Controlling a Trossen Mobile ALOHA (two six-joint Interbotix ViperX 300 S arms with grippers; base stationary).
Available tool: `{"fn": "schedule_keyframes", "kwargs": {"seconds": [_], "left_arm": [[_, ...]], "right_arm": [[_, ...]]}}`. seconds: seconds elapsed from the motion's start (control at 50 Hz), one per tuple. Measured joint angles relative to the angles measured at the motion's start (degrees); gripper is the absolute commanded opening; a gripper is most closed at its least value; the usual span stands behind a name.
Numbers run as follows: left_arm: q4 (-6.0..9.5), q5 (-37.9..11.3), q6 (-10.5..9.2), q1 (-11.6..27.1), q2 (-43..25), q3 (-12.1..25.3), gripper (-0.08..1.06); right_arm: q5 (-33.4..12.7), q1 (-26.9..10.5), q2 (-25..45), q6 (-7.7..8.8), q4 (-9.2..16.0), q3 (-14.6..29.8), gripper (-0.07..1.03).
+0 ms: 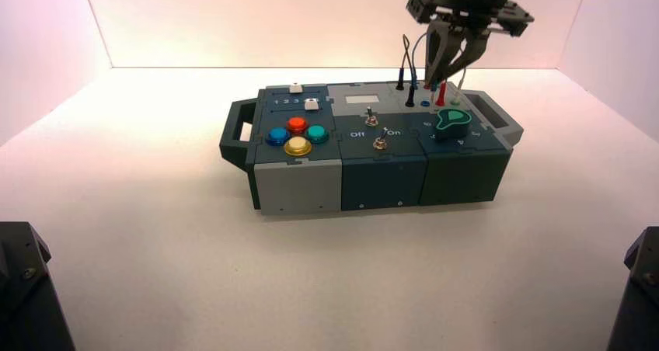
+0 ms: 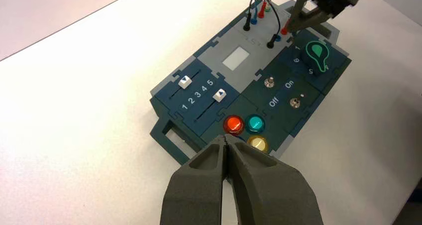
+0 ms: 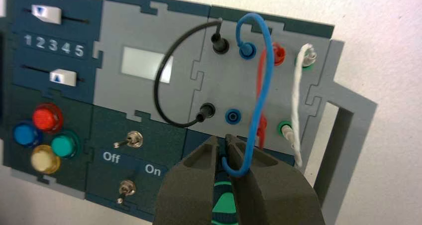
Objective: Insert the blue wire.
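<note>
right gripper's fingers clamped on blue wire above box, left gripper's together, off left

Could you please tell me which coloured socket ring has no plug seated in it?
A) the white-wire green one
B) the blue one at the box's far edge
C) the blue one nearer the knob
C: the round blue socket nearer the knob shows an open hole.
</note>
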State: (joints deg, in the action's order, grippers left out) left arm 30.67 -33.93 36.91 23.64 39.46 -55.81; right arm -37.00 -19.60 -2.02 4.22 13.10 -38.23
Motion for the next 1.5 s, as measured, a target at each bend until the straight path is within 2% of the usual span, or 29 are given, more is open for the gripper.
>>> {"fn": "schedule_keyframes", "kwargs": {"seconds": [0.26, 0.42, 0.68, 1.06, 1.5], "left_arm": [[0.00, 0.0, 0.00, -0.1, 0.0, 0.0, -0.03], [0.00, 0.1, 0.00, -0.1, 0.1, 0.0, -0.03], [0.00, 0.2, 0.00, -0.1, 0.1, 0.0, -0.03], [0.00, 0.2, 0.00, 0.0, 0.1, 0.0, -0.03], [0.00, 0.3, 0.00, 0.0, 0.1, 0.0, -0.03]], "right_arm": [[2.8, 0.0, -1.5, 0.00, -0.4, -1.8, -0.03], [9.9, -1.1, -1.6, 0.00, -2.2, -5.3, -0.03], [14.6, -2.0, -1.7, 0.00, -4.3, -6.9, -0.03], [18.1, -2.0, -2.2, 0.00, -5.5, -7.9, -0.03], [18.7, -2.0, -2.1, 0.00, -5.6, -7.9, -0.03]]}}
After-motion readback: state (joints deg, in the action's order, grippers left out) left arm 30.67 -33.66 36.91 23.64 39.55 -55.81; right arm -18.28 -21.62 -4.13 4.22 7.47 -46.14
